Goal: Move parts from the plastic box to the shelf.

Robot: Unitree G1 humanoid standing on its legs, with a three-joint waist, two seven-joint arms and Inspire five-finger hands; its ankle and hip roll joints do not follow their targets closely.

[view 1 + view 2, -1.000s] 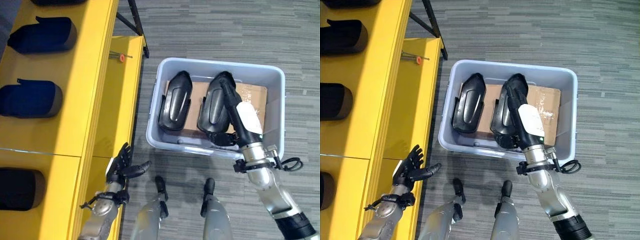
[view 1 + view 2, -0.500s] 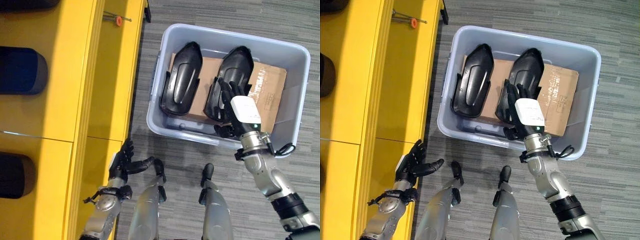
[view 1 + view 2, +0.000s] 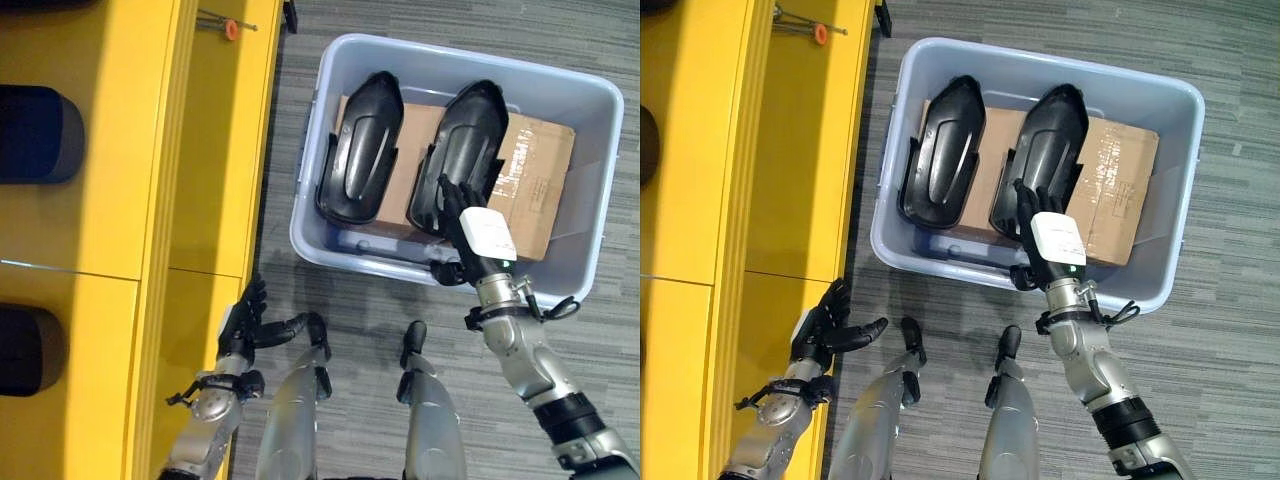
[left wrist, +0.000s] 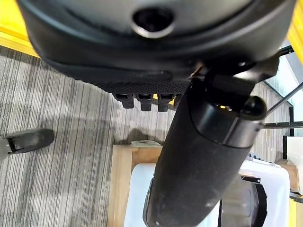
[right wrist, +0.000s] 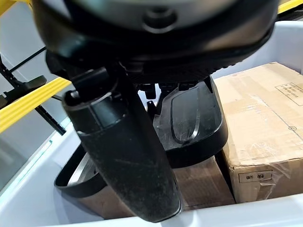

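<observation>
Over the near rim of the box (image 3: 330, 245), the right hand (image 3: 463, 215) reaches in, fingers straight and loosely spread, thumb out to the side. Its fingertips lie at the near end of the right-hand part (image 3: 462, 155); whether they touch it I cannot tell, and nothing is gripped. That part is a black moulded shell, lying lengthwise on a cardboard carton (image 3: 530, 190) that fills the bottom of the box. A second black part (image 3: 362, 160) lies beside it, toward the shelf, the two close but apart. From the right wrist view, the part (image 5: 191, 125) rests across the carton (image 5: 258, 127) with its edge overhanging.

Down by the shelf's (image 3: 215, 170) near edge, the left hand (image 3: 243, 325) hangs low with fingers straight and thumb stretched out, holding nothing. Dark parts (image 3: 40, 132) sit on the yellow shelf top, well apart from the box. A small tool with an orange tip (image 3: 228, 26) lies on the shelf's lower level at the far end.
</observation>
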